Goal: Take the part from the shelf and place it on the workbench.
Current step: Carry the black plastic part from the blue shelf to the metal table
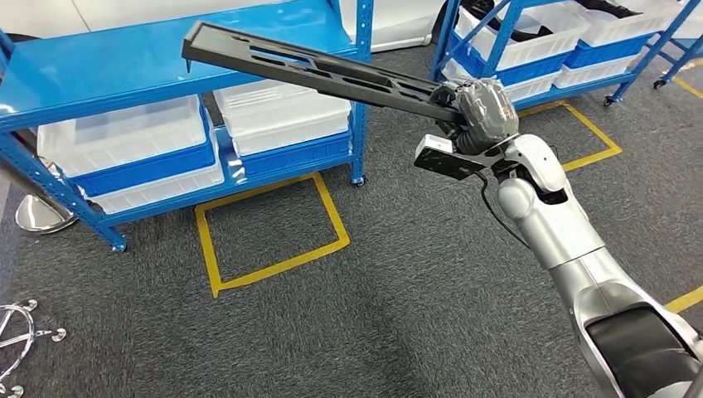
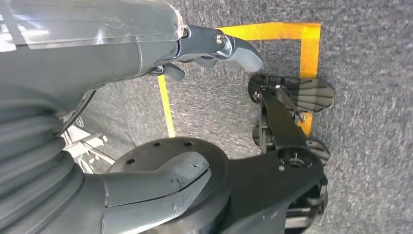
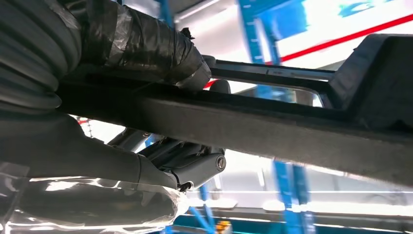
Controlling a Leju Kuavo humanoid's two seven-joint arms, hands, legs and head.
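Black and long, the slotted part stretches from the frame's centre right toward the upper left, its far end above the blue shelf. The right robot hand grips one end firmly, probably to carry it level and clear of the shelf. The left robot hand hangs over grey floor, fingers loosely apart, holding nothing.

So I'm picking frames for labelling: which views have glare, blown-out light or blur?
Head view: sharp and evenly lit, with glare on the blue shelf top; the black part in the right hand reads clearly. Right wrist view: blown-out white backlight, blue uprights blurred, part a dark silhouette. Left wrist view: left hand soft and close, carpet sharp.
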